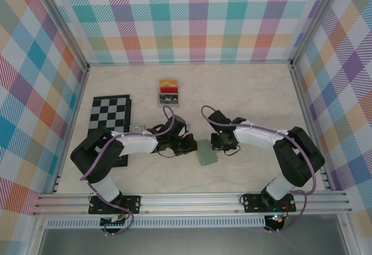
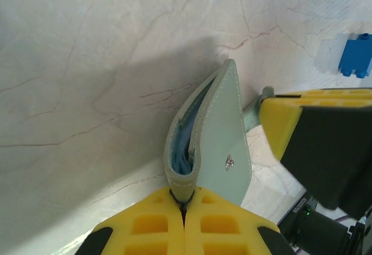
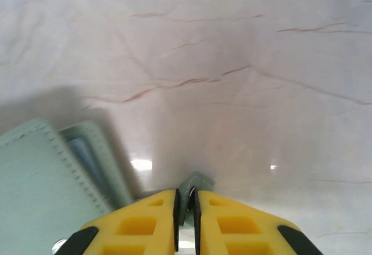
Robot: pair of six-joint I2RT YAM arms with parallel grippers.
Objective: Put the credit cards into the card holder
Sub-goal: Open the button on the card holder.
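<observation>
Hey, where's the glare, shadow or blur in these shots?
Left wrist: a broad soft shadow falls on the table beside the card holder, which looks sharp. Right wrist: two small glare spots on the table, and the card holder at lower left is blurred. Top external: even light.

A: Bright, even light from overhead; the marble table (image 1: 244, 86) looks pale, nearly washed out; the arms throw only faint, soft shadows.
B: At the left wrist the card holder (image 2: 229, 139) casts a broad grey shadow up and to the left; a blue object (image 2: 354, 57) in the corner is sharp.
A: At the right wrist, two small white glare spots sit on the tabletop; the holder's near edge is blurred; the right gripper's fingers (image 3: 145, 220) are soft too.
B: Farther off, the marble veins are sharper.
</observation>
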